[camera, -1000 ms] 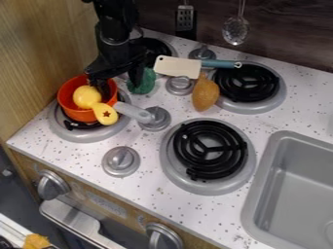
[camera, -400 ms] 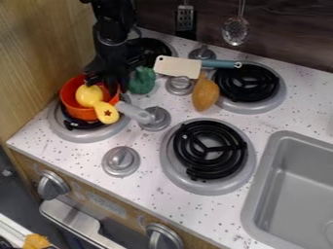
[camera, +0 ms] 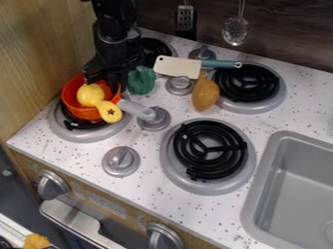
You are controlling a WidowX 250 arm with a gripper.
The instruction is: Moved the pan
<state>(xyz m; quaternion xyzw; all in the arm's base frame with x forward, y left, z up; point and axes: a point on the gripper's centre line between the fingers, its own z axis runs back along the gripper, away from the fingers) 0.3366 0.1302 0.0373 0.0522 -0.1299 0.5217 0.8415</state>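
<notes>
Hanging over the far rim of the pan [camera: 73,95], the gripper [camera: 104,83] comes down from 11 o'clock in the view; I can't tell whether it is clamped on the rim or free of it, since the dark parts blend together there. The pan sits at 10 o'clock, on a burner [camera: 78,135], its grey handle [camera: 138,110] pointing to 4 o'clock, toward a knob [camera: 155,119]. Inside lies a yellow toy [camera: 90,94], one end sticking out over the rim at 5 o'clock. From the pan, a green toy [camera: 141,80] and a cleaver [camera: 175,67] lie toward 2 o'clock, and a brown toy [camera: 205,93] toward 3. The sink [camera: 261,187] is at 4 o'clock in the view.
</notes>
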